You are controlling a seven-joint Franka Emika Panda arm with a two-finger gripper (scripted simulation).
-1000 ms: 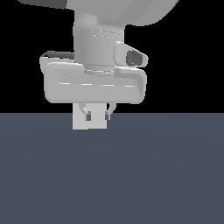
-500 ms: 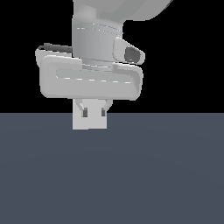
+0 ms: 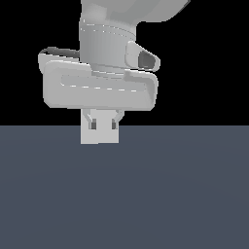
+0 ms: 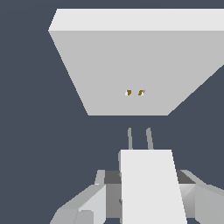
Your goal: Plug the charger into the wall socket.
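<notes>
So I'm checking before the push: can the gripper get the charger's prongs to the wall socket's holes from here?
Probably yes. The gripper holds the charger, whose prongs point at the wall socket, roughly lined up with its two holes. Only open floor lies between.

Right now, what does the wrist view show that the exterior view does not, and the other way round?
Only the wrist view shows the two tiny yellowish holes in the wall socket's white plate, and the two prongs sticking out of the charger toward it, with a gap still between prongs and plate. Only the exterior view shows the arm's wrist housing above the gripper and the black backdrop behind it. Only the wrist view clearly shows the charger, a small white block held between the fingers of the gripper; both show the wall socket, over the dark grey-blue floor.
</notes>
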